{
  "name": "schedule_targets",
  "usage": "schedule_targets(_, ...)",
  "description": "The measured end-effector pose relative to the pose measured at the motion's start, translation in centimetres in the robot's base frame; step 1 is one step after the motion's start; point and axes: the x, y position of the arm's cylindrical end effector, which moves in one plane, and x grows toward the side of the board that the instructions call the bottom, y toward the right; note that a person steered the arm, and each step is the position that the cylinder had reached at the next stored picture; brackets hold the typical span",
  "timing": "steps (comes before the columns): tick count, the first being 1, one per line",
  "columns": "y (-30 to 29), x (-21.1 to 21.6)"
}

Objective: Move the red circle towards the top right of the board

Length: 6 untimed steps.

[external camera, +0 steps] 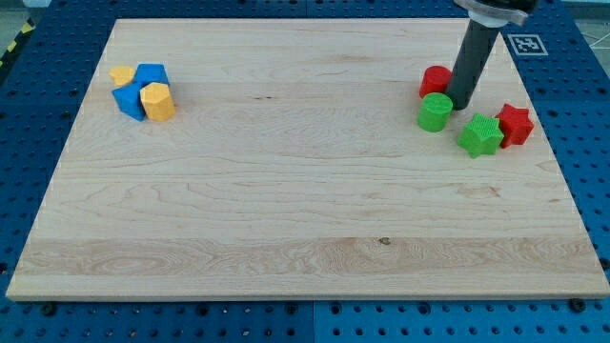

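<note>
The red circle [436, 81] stands near the view's right, in the upper part of the wooden board [286, 210]. My tip [458, 103] rests on the board just right of the red circle and just above-right of the green circle [435, 111], close to both. A green star [479, 135] lies lower right of the tip, with a red star [515, 124] touching its right side.
At the view's upper left sits a tight cluster: a yellow heart-like block [121, 74], a blue block [151, 74], a blue block [128, 101] and a yellow hexagon [158, 101]. The board's right edge runs near the red star.
</note>
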Motion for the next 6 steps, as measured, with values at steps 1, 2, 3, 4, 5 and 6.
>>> schedule_targets(1, -0.6, 2.0)
schedule_targets(2, -3.7, 2.6)
schedule_targets(3, -6.9, 2.6)
schedule_targets(4, -7.4, 1.5)
schedule_targets(5, -4.8, -0.6)
schedule_targets(6, -0.8, -0.8)
